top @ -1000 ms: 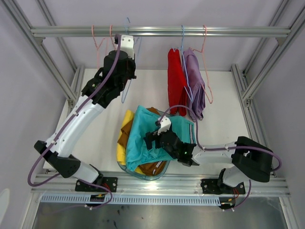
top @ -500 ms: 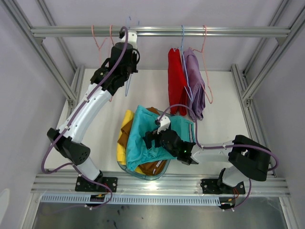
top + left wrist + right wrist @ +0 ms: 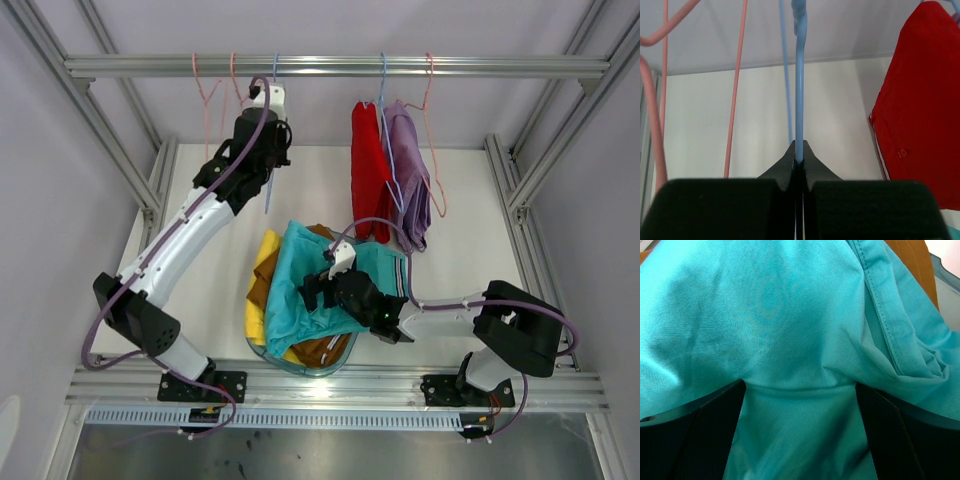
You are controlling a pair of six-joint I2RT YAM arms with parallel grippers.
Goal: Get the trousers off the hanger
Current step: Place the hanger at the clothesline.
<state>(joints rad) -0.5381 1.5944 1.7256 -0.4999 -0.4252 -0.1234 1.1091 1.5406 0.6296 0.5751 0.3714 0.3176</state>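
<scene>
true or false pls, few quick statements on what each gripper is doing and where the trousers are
1. The left gripper is shut on a blue hanger. True.
2. The red trousers lie in the heap on the table. False: they hang from the rail, beside the lilac trousers.
3. The teal trousers lie on top of the yellow trousers. True.
4. The right gripper is clamped shut. False: its fingers stand wide apart, with teal cloth between them.
5. No trousers hang on the blue hanger. True.
</scene>
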